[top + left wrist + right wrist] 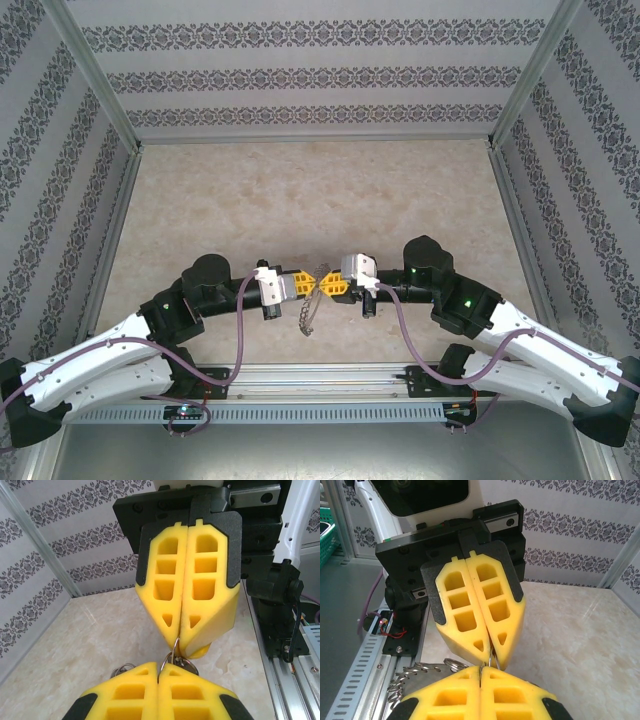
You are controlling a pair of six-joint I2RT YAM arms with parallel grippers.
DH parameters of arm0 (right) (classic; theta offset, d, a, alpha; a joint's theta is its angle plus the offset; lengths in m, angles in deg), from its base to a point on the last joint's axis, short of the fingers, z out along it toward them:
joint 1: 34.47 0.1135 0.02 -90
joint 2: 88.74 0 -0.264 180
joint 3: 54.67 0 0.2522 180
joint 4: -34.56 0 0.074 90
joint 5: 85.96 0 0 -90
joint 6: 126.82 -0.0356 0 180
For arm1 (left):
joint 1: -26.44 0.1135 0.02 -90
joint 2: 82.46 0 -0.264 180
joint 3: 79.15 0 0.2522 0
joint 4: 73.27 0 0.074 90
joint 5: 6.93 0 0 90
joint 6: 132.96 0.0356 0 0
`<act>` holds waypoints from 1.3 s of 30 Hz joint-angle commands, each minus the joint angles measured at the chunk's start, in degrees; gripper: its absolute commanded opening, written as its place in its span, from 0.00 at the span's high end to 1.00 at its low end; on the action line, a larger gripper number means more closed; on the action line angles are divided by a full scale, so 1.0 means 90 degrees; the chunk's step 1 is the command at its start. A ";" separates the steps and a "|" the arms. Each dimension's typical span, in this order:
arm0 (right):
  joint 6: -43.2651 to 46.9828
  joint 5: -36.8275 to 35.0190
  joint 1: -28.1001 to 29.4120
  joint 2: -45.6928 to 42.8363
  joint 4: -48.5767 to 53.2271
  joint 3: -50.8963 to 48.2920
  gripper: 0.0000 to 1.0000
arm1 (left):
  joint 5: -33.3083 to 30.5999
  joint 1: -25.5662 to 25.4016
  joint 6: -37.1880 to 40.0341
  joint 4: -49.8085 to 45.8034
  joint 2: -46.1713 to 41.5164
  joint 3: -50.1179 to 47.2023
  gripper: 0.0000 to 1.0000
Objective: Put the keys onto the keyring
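1. fingers. the left gripper [160,673] is clenched, its yellow pads [125,697] pressed flat together. the right gripper [480,672] is clenched likewise. the two meet tip to tip above the near part of the table [300,190].

2. contact. a thin metal loop [175,656] runs from the seam of one pair of tips to the seam of the other. each gripper appears to pinch one part of it.

3. load. the keyring [305,314] hangs limp from the meeting point toward the near edge, clear of the table. in the right wrist view its wire-fringed band lies just beside the right gripper's fingers, on the rail side.

4. progress (judgement).
- done: the keyring is lifted and held between both grippers. no loose key lies on the table in the top view.
- cannot tell: whether the small rings beside the left tips are keys, and whether any is threaded on.
- left: confirm each key sits on the ring, then let go.
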 commanded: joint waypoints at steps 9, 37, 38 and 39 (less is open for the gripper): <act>0.0055 0.0522 0.0099 -0.0057 -0.0543 0.0011 1.00 | -0.0011 -0.0089 0.0095 0.0061 0.0149 0.0156 1.00; -0.0175 -0.0705 0.0089 -0.0451 -0.0415 -0.0468 1.00 | -0.0102 -0.0089 0.0081 0.0060 -0.0013 0.0101 1.00; -0.0179 -0.0712 0.0089 -0.0469 -0.0413 -0.0477 1.00 | -0.0101 -0.0087 0.0073 0.0062 -0.0024 0.0087 1.00; -0.0179 -0.0713 0.0089 -0.0495 -0.0450 -0.0504 1.00 | -0.0102 -0.0089 0.0077 0.0072 -0.0035 0.0091 1.00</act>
